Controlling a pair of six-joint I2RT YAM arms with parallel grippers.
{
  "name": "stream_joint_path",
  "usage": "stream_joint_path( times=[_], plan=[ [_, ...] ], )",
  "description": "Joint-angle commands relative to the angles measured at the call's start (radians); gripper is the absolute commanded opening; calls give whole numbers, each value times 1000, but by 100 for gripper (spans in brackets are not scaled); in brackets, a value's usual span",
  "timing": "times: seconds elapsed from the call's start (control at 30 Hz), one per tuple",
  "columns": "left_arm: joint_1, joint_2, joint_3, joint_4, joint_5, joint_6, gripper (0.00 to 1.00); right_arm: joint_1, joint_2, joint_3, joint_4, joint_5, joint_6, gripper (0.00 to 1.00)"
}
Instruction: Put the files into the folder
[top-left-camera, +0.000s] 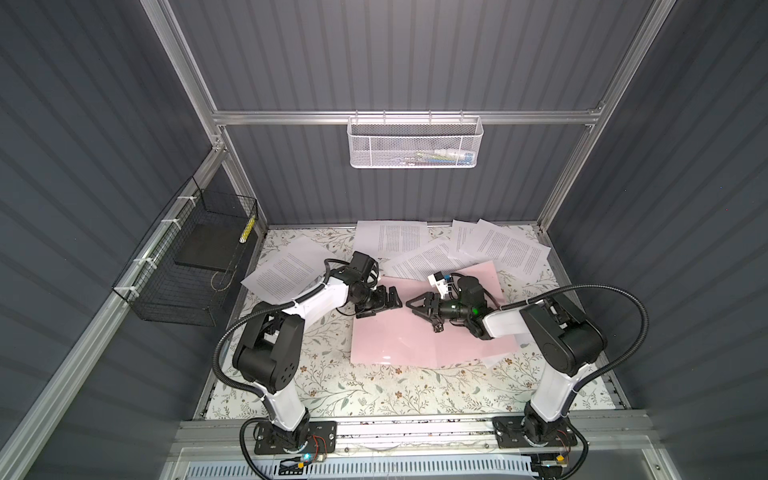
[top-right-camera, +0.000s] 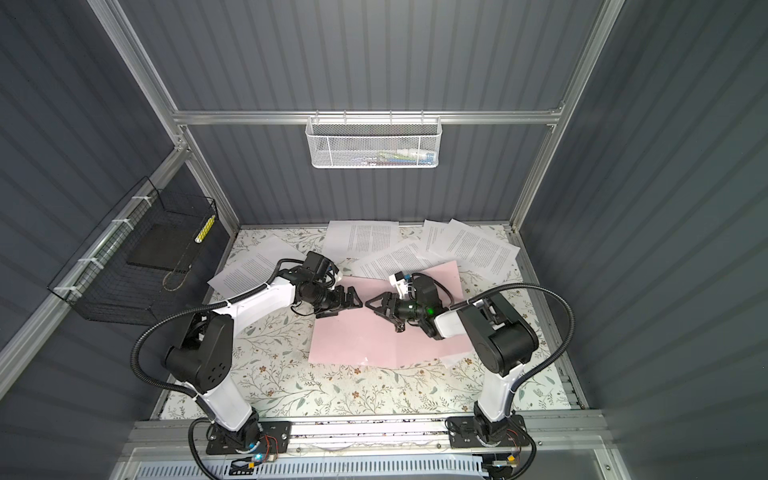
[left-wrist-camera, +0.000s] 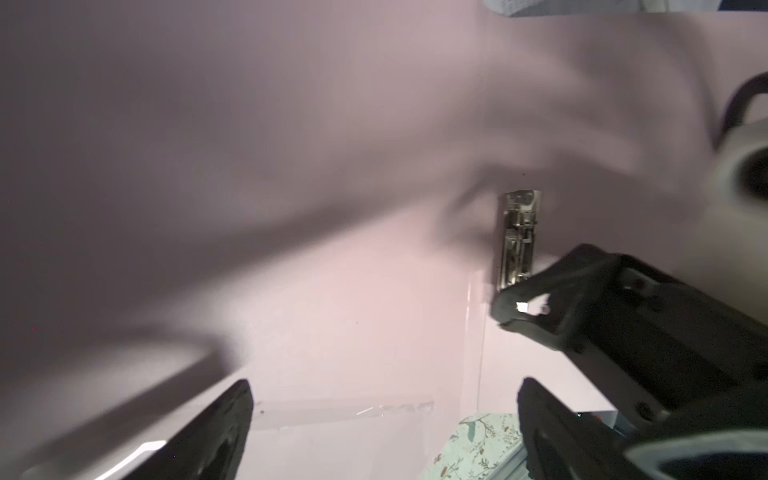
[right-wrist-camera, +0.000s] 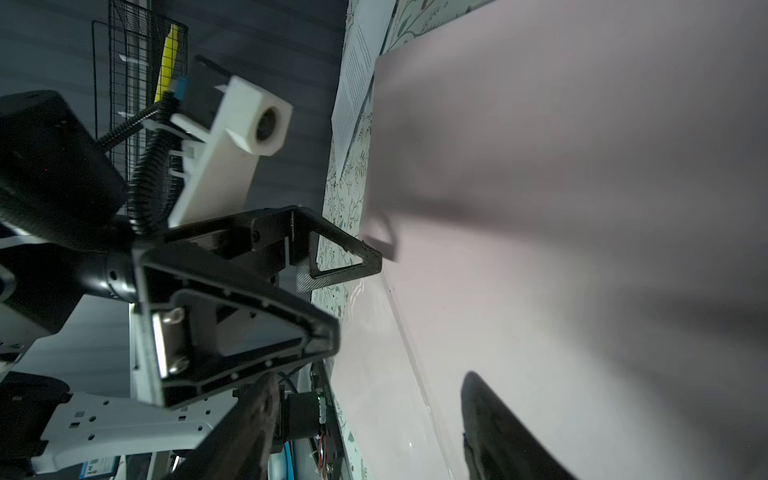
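Left wrist view: the folder (left-wrist-camera: 332, 291) fills the frame as a smooth, matte, pale pink card surface. It lies open and flat, with a straight crease along its spine. A narrow metal fastener clip (left-wrist-camera: 517, 237), oblong, bright and ridged, sits on that spine. The left gripper (left-wrist-camera: 382, 415) shows two dark, tapered fingers spread wide with only pink card between them; it holds nothing. The right gripper (left-wrist-camera: 515, 309), black with open triangular finger frames, has one fingertip just beside one end of the clip. Contact cannot be confirmed.

Right wrist view: the right gripper's own two fingers stand partly apart over the card, with nothing gripped between them.

In both top views the folder lies mid-table on a floral-printed table covering (top-left-camera: 353, 386). The two grippers face each other tip to tip above it, near but not touching. The files (top-left-camera: 403, 237) are thin white rectangular sheets with blocks of fine black print. Most lie loose and overlapping along the far edge of the table. One sheet (top-left-camera: 282, 270) lies at the left, partly beneath the left arm (top-left-camera: 320, 297). Another (top-left-camera: 419, 262) meets the folder's far edge; which lies on top cannot be told. A white corner (top-left-camera: 496, 359) protrudes from under the folder's near right corner.
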Motion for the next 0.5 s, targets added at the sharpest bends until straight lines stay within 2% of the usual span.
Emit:
stream_joint_path(
  times=[0.0,0.13,0.23,0.33,0.47],
  plan=[
    [6,21,-46,20,-45,-5,100,-47,-37,-41,-118,-5,-67,64],
    [9,33,-96,10,-126,11,100,-108,-126,-71,-294,10,-166,58],
    [14,41,-134,13,-145,12,100,-146,-212,-78,-501,83,-270,54],
    [34,35,-179,28,-143,6,100,-193,-259,-99,-610,132,-320,50],
    [77,33,-228,68,-104,-6,100,-233,-224,-96,-690,162,-347,45]
  ],
)
